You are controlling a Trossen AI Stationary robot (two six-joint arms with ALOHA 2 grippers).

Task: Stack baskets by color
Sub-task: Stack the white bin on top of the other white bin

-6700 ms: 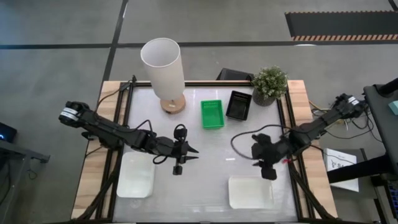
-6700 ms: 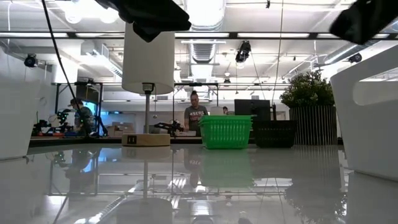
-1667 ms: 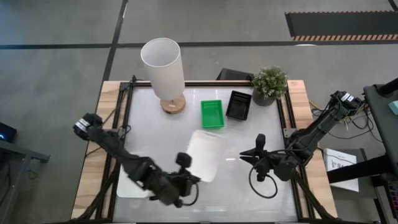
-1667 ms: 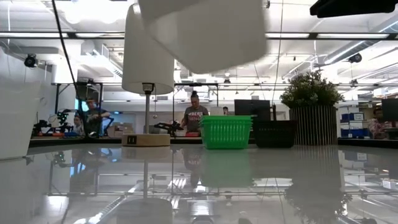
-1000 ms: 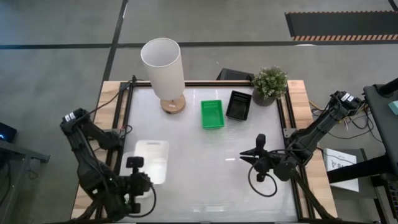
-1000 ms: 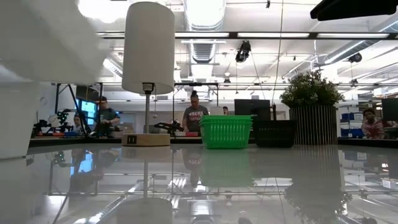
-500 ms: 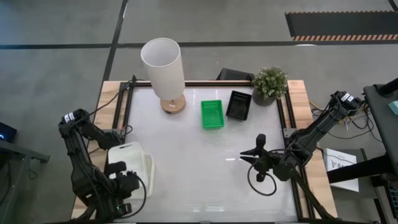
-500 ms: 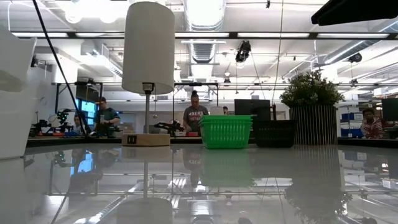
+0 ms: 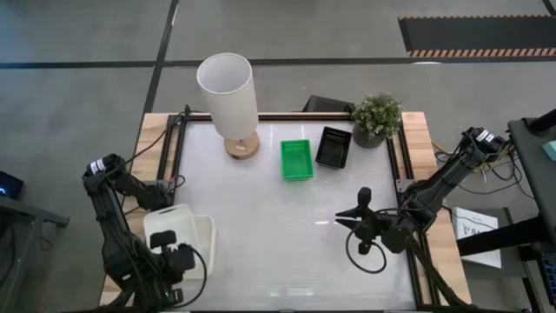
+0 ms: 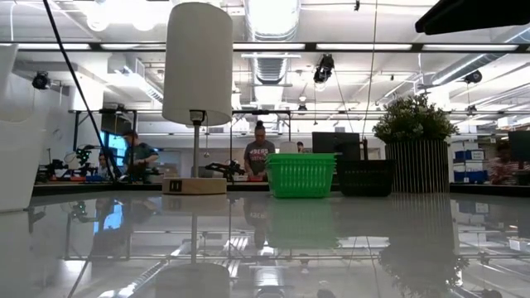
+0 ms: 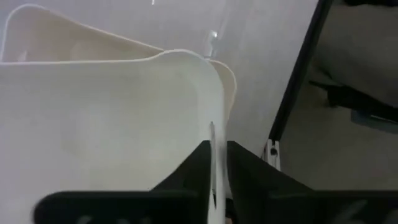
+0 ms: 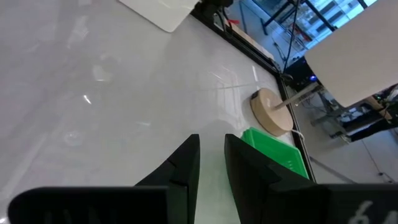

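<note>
My left gripper [image 9: 170, 252] hangs over the table's near left corner, pointing down, shut on a white basket [image 9: 174, 228]. That basket sits over a second white basket [image 9: 206, 233], whose rim [image 11: 229, 81] shows past it in the left wrist view. A green basket [image 9: 296, 160] and a black basket [image 9: 334, 146] stand side by side on their bottoms at the far middle. My right gripper [image 9: 343, 216] waits above the right half of the table. Its fingers are slightly apart with nothing between them [image 12: 211, 155]. My left gripper has one wall of the upper white basket between its two fingers, at the wall's rim [image 11: 211, 134], one finger inside the basket and one outside. The fingers come from above, pointing down. The basket lies over the lower white basket, shifted a little toward the table's left edge.
A tall white lamp [image 9: 228, 100] on a wooden foot stands at the far left. A potted plant [image 9: 376, 117] stands at the far right. The table's dark frame rail [image 11: 292, 93] runs close beside the white baskets. Bare tabletop lies between the two arms.
My left gripper has carried the white basket toward the table's left edge, rolling as it went. The basket hung tilted beside the other white basket and now lies over it, at the near left corner.
</note>
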